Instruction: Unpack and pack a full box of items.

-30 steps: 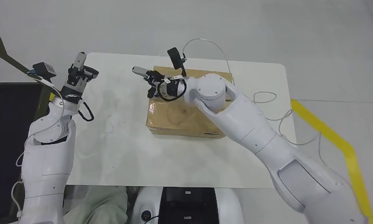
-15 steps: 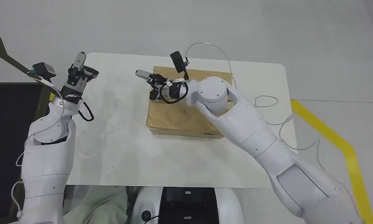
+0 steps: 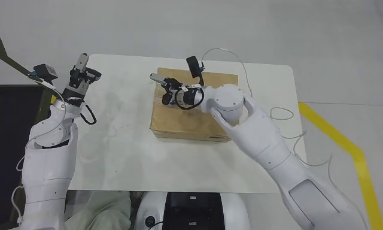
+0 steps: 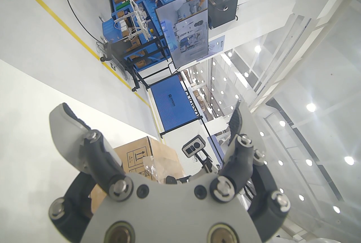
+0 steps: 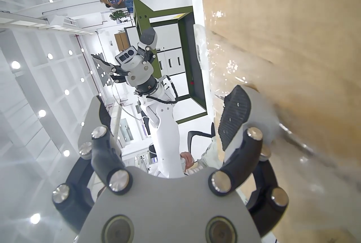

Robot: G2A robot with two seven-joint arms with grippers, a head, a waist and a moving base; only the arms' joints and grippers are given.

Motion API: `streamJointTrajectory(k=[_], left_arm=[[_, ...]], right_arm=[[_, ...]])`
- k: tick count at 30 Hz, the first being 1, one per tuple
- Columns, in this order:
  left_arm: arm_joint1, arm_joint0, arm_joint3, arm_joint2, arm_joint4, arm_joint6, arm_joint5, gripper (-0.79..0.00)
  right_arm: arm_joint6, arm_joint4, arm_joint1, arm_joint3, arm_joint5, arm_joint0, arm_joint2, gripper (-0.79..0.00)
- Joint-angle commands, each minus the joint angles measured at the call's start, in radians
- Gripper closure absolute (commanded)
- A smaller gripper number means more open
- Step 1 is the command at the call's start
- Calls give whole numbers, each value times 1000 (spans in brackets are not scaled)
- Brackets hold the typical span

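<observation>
At the far-left corner of the box [image 3: 187,119], with right gripper [image 3: 160,89] jaws wide and empty, press one pad [image 5: 235,114] flat onto the tape [image 5: 225,63]; left gripper [image 3: 87,67] jaws likewise open, empty.

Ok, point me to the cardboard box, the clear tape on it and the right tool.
cardboard box [image 3: 188,119]: top view, bare top face.
clear tape [image 5: 225,63]: right wrist view, shiny strip at the box's edge.
right tool [image 5: 166,105]: right wrist view, midway between its open fingertips.
</observation>
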Motion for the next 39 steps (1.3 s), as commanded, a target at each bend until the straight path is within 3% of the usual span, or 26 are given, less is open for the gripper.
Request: streamJointTrajectory(k=[1, 28, 39], left_arm=[[0, 0, 0, 0, 0, 0, 0, -785], [0, 0, 0, 0, 0, 0, 0, -785], [0, 0, 0, 0, 0, 0, 0, -785]], right_arm=[[0, -10, 6, -19, 2, -16, 17, -785], [-77, -148, 70, -281, 92, -238, 208, -785], [-98, -168, 80, -317, 106, -280, 243, -785]])
